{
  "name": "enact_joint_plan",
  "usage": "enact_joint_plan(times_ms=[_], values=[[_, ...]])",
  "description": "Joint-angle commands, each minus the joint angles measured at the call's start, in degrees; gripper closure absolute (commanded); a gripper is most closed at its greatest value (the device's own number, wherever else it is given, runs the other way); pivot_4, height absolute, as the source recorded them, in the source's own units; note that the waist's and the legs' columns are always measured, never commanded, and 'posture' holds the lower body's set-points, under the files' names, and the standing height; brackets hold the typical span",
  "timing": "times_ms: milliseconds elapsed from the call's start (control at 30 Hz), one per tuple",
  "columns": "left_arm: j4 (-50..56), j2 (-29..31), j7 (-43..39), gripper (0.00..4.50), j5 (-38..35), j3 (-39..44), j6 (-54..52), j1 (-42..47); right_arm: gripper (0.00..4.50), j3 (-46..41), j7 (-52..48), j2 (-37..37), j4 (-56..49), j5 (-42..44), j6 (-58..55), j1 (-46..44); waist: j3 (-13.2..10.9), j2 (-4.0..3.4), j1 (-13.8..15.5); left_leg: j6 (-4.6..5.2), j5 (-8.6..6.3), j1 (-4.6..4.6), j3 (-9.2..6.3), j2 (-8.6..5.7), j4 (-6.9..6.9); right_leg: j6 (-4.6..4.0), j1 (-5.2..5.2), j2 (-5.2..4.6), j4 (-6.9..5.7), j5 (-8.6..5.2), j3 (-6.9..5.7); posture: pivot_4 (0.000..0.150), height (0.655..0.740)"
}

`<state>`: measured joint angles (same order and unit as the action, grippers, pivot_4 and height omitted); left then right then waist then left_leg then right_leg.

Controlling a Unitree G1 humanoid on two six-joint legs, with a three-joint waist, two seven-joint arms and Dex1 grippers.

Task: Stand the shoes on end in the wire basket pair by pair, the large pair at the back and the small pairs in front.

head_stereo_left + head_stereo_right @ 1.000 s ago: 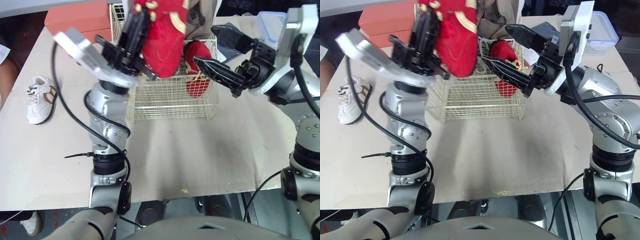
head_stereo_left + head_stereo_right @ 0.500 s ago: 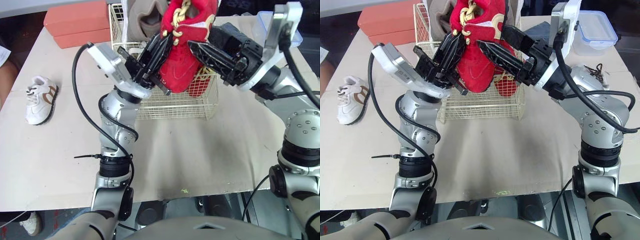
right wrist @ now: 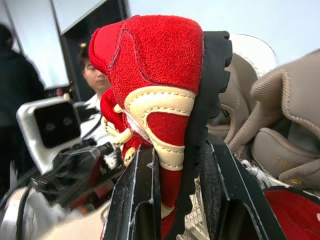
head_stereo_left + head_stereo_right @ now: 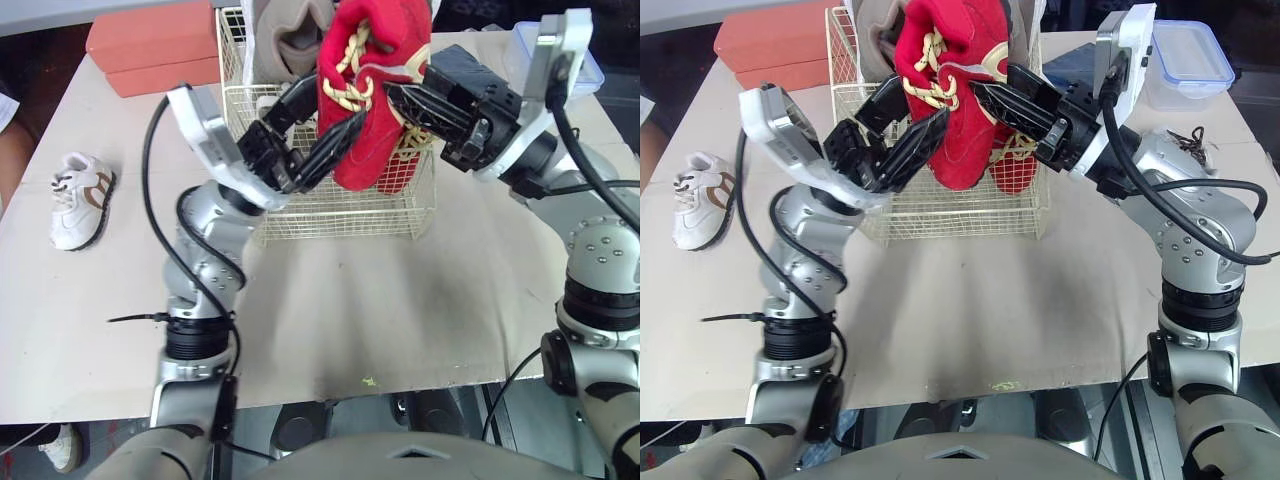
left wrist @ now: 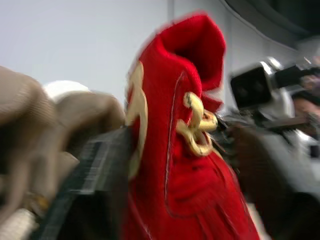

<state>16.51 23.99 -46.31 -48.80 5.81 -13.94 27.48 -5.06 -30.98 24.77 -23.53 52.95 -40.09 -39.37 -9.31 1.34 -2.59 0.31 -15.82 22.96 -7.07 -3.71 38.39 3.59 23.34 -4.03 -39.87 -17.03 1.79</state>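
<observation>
Red shoe (image 4: pixel 370 90), toe down, held above the wire basket (image 4: pixel 340 215). You see the right gripper (image 3: pixel 177 160) clenched on its middle, 1 finger on the laced side and 1 on the sole. The left gripper (image 4: pixel 340 98) has its 2 fingers spread apart, resting against the laced side without clamping it. A second red shoe (image 4: pixel 398 170) stands on end in the basket's front right part, and large tan shoes (image 4: pixel 290 35) stand at the back. 1 small white sneaker (image 4: pixel 82 198) lies on the table (image 4: pixel 400 300), well apart to the basket's left. Orange boxes (image 4: pixel 150 45) sit at the far left edge.
</observation>
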Motion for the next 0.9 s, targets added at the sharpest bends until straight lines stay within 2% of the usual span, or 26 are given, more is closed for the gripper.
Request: enact_joint_plan(times_ms=[33,167,300,400,800,900], values=[[2.61,5.8,-3.43,0.05,-9.67,4.77,-8.38,1.35,4.18,-0.02,-6.03,2.03,-1.07,-2.07,3.73,0.29,0.0,-0.01,0.06,0.0,0.0,-0.01,0.0,0.0,-0.01,0.0,0.0,0.0,0.0,0.0,-0.01,0.15,0.74],[-0.94,10.67,-6.21,0.05,-11.11,6.96,-12.8,3.66,4.18,0.61,-11.39,3.29,-0.53,-3.18,5.62,1.02,-0.01,-0.01,0.2,0.0,0.0,-0.02,0.0,-0.02,0.0,0.0,-0.02,0.02,0.02,0.0,-0.03,0.15,0.74],[-3.12,12.25,-10.4,0.05,-13.31,6.4,-17.15,6.16,4.18,1.71,-16.1,4.23,-0.05,-4.66,7.44,1.45,-0.01,-0.01,0.23,0.0,0.0,-0.01,-0.01,-0.03,0.01,0.0,-0.04,0.01,0.04,0.0,-0.04,0.15,0.74],[-4.99,13.15,-14.46,0.05,-12.13,4.68,-19.21,8.02,4.18,2.04,-17.92,4.02,0.11,-4.72,7.93,1.39,-0.01,-0.01,0.2,0.0,0.0,-0.02,-0.02,-0.02,-0.01,0.0,-0.03,0.0,0.04,0.0,-0.04,0.15,0.74],[-11.41,12.27,-21.84,0.05,-8.6,1.53,-22.8,12.74,4.18,2.52,-20.52,4.35,-1.83,-3.75,7.09,2.18,-0.01,-0.02,0.15,0.0,0.0,-0.02,-0.02,-0.01,-0.02,0.0,-0.02,-0.07,0.04,0.0,-0.03,0.15,0.74],[-11.95,12.42,-22.77,0.83,-7.87,1.1,-23.64,12.73,4.18,2.61,-20.87,4.17,-2.29,-3.37,6.96,2.17,-0.01,-0.02,0.13,0.0,0.0,-0.02,-0.02,-0.01,-0.02,0.0,-0.02,-0.08,0.04,0.0,-0.03,0.15,0.74]])
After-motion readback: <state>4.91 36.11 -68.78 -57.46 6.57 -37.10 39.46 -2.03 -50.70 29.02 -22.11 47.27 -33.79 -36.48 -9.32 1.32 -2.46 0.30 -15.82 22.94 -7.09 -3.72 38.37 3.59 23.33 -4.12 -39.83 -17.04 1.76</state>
